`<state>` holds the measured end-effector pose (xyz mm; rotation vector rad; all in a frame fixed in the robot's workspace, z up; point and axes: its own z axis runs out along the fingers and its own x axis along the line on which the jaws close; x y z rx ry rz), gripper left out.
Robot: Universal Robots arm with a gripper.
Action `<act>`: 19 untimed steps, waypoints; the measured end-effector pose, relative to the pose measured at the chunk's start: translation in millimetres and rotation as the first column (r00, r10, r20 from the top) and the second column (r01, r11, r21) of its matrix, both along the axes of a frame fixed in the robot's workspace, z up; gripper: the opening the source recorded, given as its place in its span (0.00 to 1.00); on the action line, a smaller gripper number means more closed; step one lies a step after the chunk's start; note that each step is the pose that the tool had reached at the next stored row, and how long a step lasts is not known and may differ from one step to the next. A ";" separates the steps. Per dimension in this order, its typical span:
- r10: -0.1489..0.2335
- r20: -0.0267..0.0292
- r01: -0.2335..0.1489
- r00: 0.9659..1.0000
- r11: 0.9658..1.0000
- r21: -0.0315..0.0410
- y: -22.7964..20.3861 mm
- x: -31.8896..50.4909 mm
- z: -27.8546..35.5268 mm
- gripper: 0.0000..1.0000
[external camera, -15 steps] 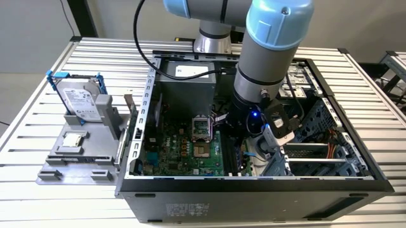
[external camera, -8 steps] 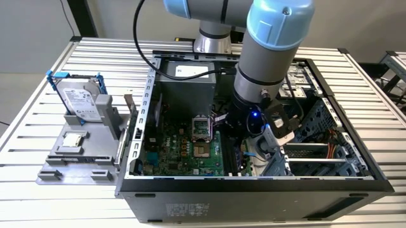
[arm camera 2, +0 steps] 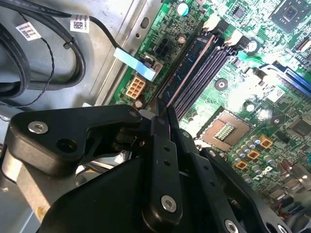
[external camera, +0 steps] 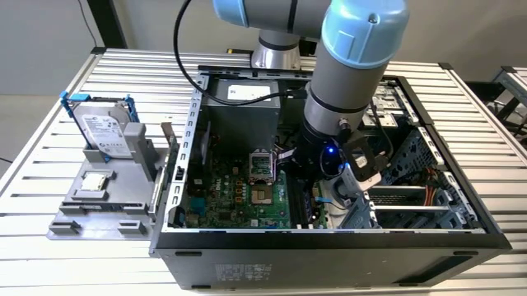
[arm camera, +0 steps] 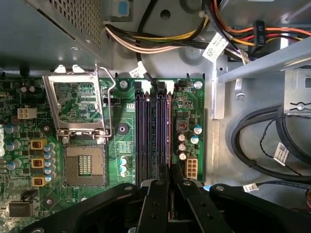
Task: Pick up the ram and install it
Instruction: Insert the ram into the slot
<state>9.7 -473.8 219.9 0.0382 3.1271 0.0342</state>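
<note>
Slatted metal desk [external camera: 74,259] carries the open computer case [external camera: 329,237], where I see my pincer [arm camera 2: 165,114] clenched on the ram [arm camera 2: 187,73] standing in its motherboard slot, so seating seems underway, needing firm, even downward pressure.

The desk [external camera: 74,259] was a broad surface of pale ribbed metal slats, evenly lit. Behind it stood a plain light grey wall [external camera: 41,37] crossed by a dark upright post [external camera: 105,21]. At the exterior view's right edge, part of a second slatted metal desk [external camera: 512,80] showed.
</note>
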 end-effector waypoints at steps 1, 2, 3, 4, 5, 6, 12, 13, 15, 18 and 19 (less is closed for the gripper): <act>0.000 0.000 0.000 1.000 1.000 0.000 0.0 0.6 -0.1 0.00; 0.000 -0.001 0.000 1.000 1.000 0.000 0.0 1.0 -0.1 0.00; 0.000 -0.001 0.000 1.000 1.000 0.000 0.1 1.4 -0.1 0.00; 0.000 -0.001 0.000 1.000 1.000 -0.001 0.1 1.8 0.2 0.00; 0.000 -0.001 0.000 1.000 1.000 -0.001 0.1 1.9 0.5 0.00; 0.000 -0.001 0.000 1.000 1.000 -0.002 0.1 1.9 1.0 0.00; 0.000 -0.006 0.000 1.000 1.000 -0.015 0.5 3.4 2.4 0.00; 0.000 -0.007 0.000 1.000 1.000 -0.021 0.6 3.4 2.6 0.00; 0.000 -0.007 0.000 1.000 0.999 -0.036 1.6 3.4 2.6 0.00; 0.000 -0.007 0.000 1.000 0.999 -0.048 2.4 3.5 2.5 0.00; 0.000 -0.007 0.000 1.000 0.999 -0.049 2.5 3.5 2.4 0.00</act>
